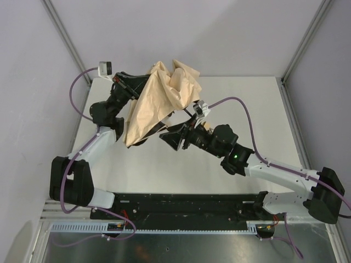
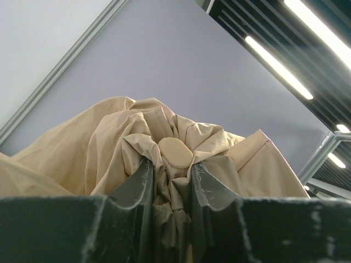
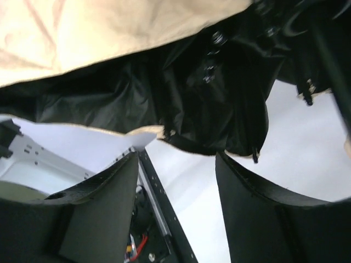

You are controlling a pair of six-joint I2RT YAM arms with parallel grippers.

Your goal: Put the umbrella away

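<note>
— Left wrist view: what has that claw got?
— The left gripper [image 2: 171, 174] is clamped on the umbrella [image 2: 104, 142]. Its two grey fingers [image 2: 141, 183] pinch the bunched tan fabric just beneath the round beige cap [image 2: 175, 153] at the canopy's crown, low in the middle of the frame.
— And the other claw?
— In the right wrist view the right gripper [image 3: 176, 164] has its jaws apart with nothing between them. The canopy's black underside [image 3: 208, 104] hangs just past the fingertips, and the tan outer face fills the upper left.
— Where does the umbrella sit overall?
— From the top camera it is in the upper centre [image 1: 159, 93], crumpled and partly collapsed. It is held up by the left gripper [image 1: 129, 85] over the white table [image 1: 247, 109]. The right gripper [image 1: 174, 137] is by the canopy's lower edge.
</note>
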